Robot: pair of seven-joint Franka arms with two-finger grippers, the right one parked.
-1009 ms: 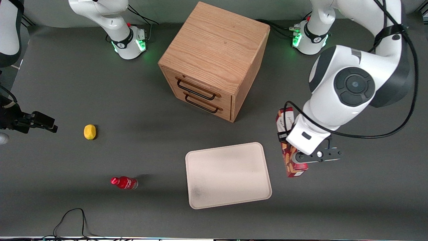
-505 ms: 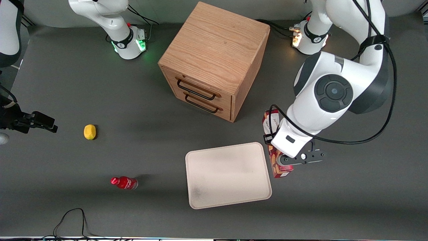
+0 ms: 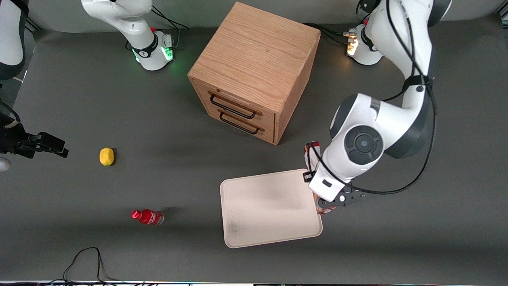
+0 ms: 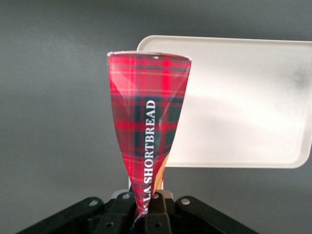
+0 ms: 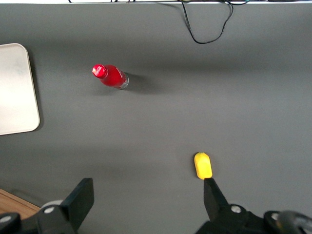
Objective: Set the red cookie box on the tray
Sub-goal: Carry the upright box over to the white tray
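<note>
The red cookie box (image 3: 310, 152), a long tartan carton, hangs in the air with the left arm's gripper (image 3: 322, 201) shut on it. Most of the box is hidden under the arm's wrist in the front view. It sits over the edge of the cream-white tray (image 3: 266, 206) that lies toward the working arm's end of the table. In the left wrist view the red cookie box (image 4: 148, 126) runs away from the gripper (image 4: 146, 208), its end over the tray (image 4: 243, 107) corner. The black fingers (image 4: 161, 214) pinch the carton's middle.
A wooden two-drawer cabinet (image 3: 254, 67) stands farther from the front camera than the tray. A small red bottle (image 3: 147, 217) and a yellow lemon-like object (image 3: 106, 156) lie toward the parked arm's end. A black cable (image 3: 85, 258) loops near the front edge.
The gripper has carried the box sideways toward the parked arm's end, from beside the tray to over the tray's edge. The arm's wrist has swung along with it.
</note>
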